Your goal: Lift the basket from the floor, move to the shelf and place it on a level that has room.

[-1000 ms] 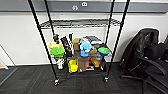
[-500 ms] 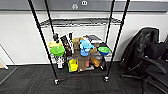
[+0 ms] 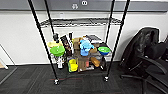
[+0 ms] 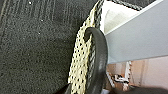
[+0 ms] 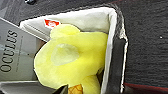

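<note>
Left gripper (image 4: 96, 62) curls over the basket (image 4: 80, 60) wall, right gripper (image 5: 113, 65) on its rim; grips can't be judged. Shelf (image 3: 80, 50) at twelve o'clock.

The cream woven basket (image 4: 79, 62) is seen against the dark carpet floor (image 3: 82, 83). The black wire shelf (image 3: 80, 45) stands ahead, its middle level (image 3: 80, 22) bare.
</note>
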`<state>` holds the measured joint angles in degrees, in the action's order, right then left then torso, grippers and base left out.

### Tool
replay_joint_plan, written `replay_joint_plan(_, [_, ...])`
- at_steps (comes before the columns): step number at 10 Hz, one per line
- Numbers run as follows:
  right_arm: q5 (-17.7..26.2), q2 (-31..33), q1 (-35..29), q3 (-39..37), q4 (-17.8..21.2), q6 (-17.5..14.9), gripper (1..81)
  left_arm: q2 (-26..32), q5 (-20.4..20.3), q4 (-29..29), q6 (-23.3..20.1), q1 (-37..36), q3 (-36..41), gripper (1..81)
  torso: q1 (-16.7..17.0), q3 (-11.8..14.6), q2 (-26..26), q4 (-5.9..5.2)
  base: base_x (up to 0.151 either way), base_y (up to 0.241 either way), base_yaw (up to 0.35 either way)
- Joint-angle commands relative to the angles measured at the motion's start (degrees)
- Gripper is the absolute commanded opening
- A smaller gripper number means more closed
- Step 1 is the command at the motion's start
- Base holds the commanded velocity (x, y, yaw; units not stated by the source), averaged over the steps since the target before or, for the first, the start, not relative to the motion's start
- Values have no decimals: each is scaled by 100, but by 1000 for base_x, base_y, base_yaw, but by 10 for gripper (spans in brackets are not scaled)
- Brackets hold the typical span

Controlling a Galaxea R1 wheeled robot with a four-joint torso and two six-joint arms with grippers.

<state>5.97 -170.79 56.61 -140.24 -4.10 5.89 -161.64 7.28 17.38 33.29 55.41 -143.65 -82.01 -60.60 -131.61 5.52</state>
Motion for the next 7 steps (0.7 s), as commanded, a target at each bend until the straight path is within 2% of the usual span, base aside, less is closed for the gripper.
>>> replay_joint_plan(1, [167,42,-593,-29,259,17,811,-106,-16,238,-7,-667,-408,811,0,0,0,0,0,0,0])
replay_joint_plan(6, [150,16,-629,-73,366,35,811,-27,-16,415,-7,-711,-453,811,0,-2,0,0,0,0,0])
replay_joint_plan(7, [150,16,-629,-64,348,35,811,-71,-16,459,-7,-711,-462,10,0,-2,0,0,0,0,0])
